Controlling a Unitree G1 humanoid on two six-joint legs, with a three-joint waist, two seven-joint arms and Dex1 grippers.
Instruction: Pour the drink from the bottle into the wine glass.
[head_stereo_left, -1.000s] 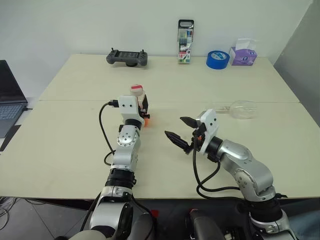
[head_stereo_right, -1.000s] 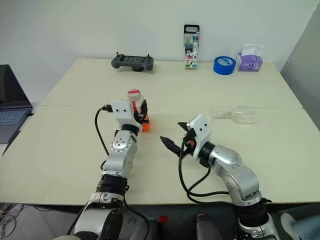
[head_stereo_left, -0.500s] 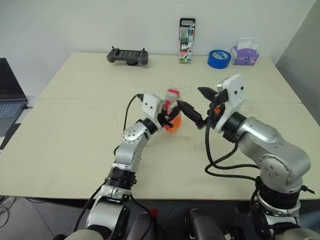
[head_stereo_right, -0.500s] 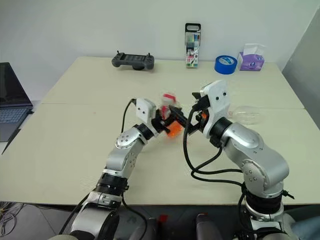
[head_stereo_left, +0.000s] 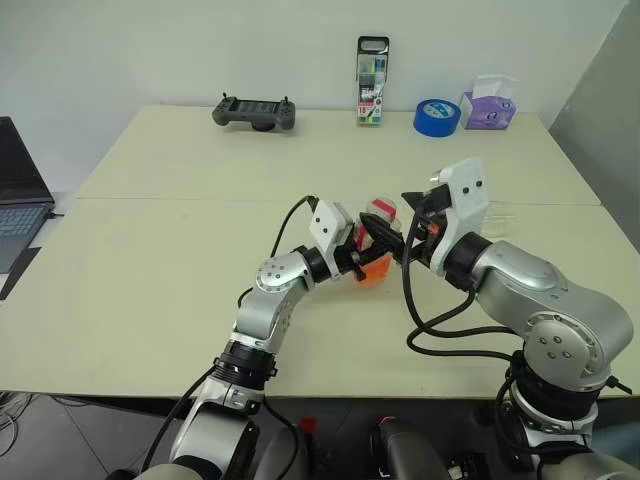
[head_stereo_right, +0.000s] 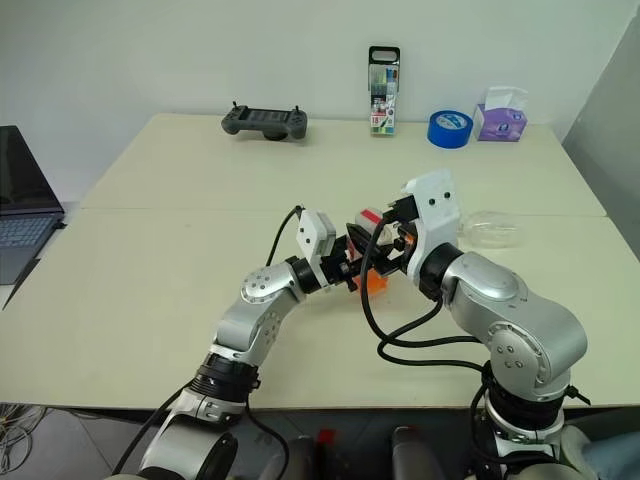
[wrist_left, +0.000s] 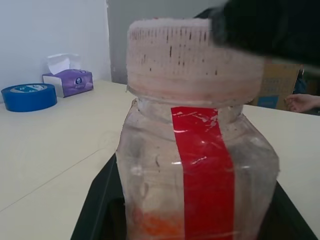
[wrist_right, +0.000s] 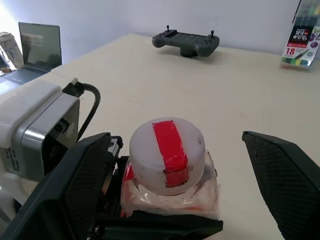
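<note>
Holding the bottle tight, the left gripper has brought it over in front of the right gripper, above the table. The bottle stands almost straight up, cap on top, with a little orange drink at its bottom. The right gripper's fingers are spread wide, one on each side of the cap. The wine glass lies on its side well beyond the right gripper, so the right arm is nearer to it.

From the left wrist, the bottle sits squeezed between the two black fingers. Its white cap with red tape is on. A black finger of the other gripper is right by the cap.

From the right wrist, the cap sits just ahead, right in the middle between the open fingers. The fingers do not touch it yet. I think the next move is to close on the cap and twist it off.
</note>
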